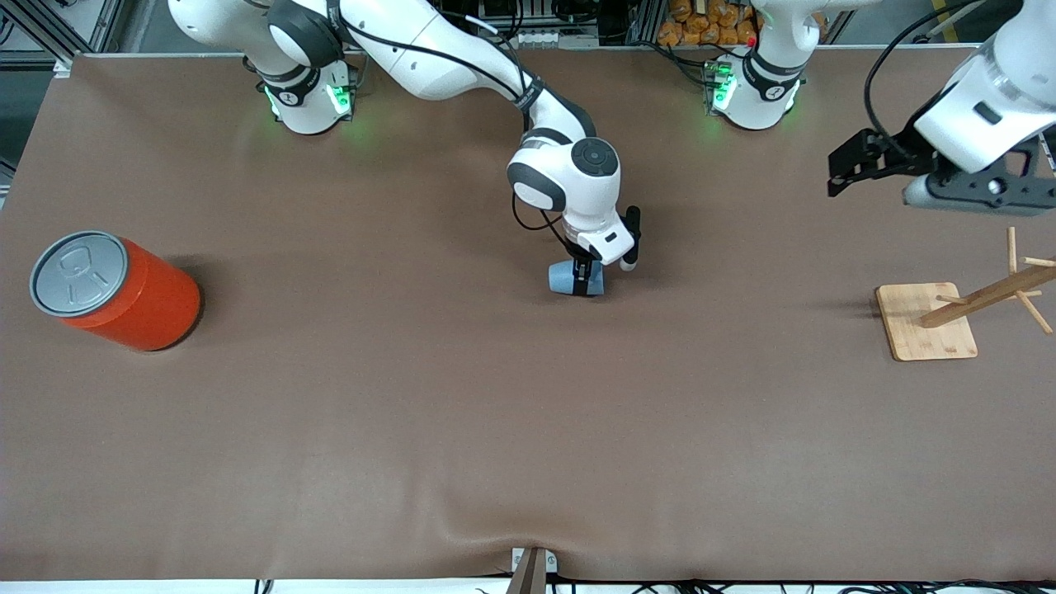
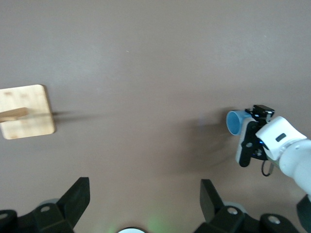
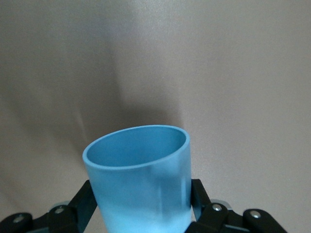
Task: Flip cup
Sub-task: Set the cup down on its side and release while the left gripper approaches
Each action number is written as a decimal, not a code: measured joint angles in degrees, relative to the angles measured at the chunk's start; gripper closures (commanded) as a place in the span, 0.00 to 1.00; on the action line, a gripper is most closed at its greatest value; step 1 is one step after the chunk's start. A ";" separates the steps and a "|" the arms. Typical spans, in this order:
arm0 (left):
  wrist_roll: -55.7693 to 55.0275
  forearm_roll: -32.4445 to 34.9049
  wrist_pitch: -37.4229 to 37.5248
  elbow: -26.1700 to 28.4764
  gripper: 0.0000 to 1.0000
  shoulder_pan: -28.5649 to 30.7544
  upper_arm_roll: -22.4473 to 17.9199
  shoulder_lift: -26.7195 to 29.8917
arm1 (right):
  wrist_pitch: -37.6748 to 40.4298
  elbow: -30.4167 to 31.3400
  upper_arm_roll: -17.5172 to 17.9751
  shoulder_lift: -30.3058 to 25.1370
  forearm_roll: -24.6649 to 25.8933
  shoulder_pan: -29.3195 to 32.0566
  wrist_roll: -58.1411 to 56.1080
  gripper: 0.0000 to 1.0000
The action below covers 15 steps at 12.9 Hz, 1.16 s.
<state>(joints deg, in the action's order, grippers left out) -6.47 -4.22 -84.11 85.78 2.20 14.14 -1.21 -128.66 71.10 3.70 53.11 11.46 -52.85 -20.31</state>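
The right gripper (image 1: 586, 279) covers part of the cup (image 1: 566, 278) from the front camera, so whether the cup touches the table (image 1: 462, 412) or sits just above it is hard to tell. The fingers are pinched on the cup's sides, near the table's middle. The cup lies sideways, its long axis roughly level, with the open mouth apparently toward the left arm's end. The left gripper (image 2: 145, 201) moves spread wide, holding nothing, above the wooden rack (image 1: 928, 322). The orange can (image 1: 115, 290) stands at the right arm's end.

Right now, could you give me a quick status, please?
Right hand shut on cup, mid-table. Left hand open, moving above rack. Nothing near the cup.
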 measured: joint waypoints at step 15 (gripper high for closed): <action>-0.14 -4.06 -12.25 0.22 0.00 -3.55 2.02 -13.92 | 12.24 -1.64 0.29 -5.54 1.18 -0.33 0.47 0.00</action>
<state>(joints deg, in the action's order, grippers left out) -6.61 -8.28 -96.37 86.00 -1.36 16.17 -15.13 -116.42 69.47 3.98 47.56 12.65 -53.18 -19.84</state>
